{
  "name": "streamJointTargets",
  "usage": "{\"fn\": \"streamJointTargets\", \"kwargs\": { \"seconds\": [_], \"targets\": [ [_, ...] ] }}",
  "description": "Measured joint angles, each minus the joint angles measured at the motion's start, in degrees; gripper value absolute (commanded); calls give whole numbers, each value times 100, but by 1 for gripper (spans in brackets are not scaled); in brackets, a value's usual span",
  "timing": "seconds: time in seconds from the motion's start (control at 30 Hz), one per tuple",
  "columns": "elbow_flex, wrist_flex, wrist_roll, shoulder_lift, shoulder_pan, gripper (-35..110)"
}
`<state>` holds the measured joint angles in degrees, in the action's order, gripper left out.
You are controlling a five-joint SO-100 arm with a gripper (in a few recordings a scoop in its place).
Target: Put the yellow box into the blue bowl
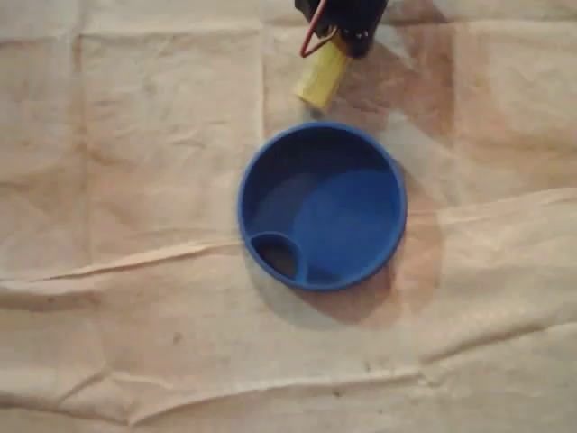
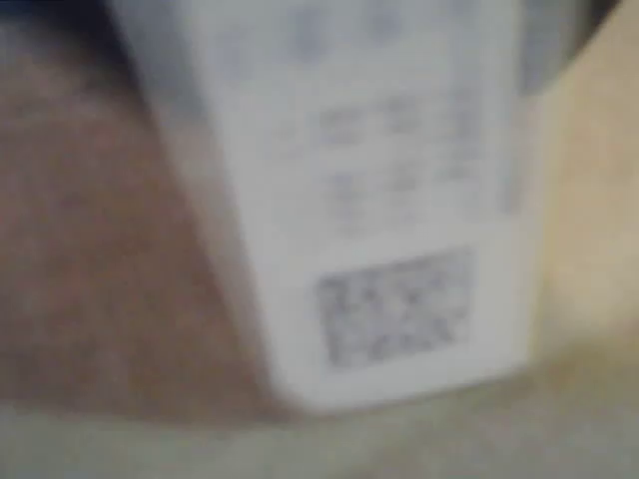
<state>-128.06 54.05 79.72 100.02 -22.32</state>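
Overhead view: we see the gripper (image 1: 341,38) clamped on one end of the box (image 1: 321,76).
Box: tilted, just outside the bowl (image 1: 270,171) rim.
Wrist view: we note a blurred white label (image 2: 389,200).

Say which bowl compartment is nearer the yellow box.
The large well; the small oval pocket sits at the blue bowl's far rim, lower left in the overhead view, opposite the yellow box.

The overhead camera looks straight down on the cloth-covered worktop (image 1: 135,180), far enough off to take in the whole blue bowl (image 1: 242,207) near mid-frame and the yellow box (image 1: 320,77) by the top edge. The wrist camera sits right against that box (image 2: 379,200), too near to focus. The box is what both views share.
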Motion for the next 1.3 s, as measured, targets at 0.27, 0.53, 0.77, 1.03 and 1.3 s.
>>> {"fn": "streamJointTargets", "kwargs": {
  "seconds": [0.27,0.53,0.77,1.03,1.3],
  "targets": [
    [-290,-18,0,114,-9,9],
    [-431,-18,0,123,-9,9],
    [-431,-18,0,123,-9,9],
    [-580,53,0,26,-62,19],
    [-562,176,0,26,-44,0]
  ]
}}
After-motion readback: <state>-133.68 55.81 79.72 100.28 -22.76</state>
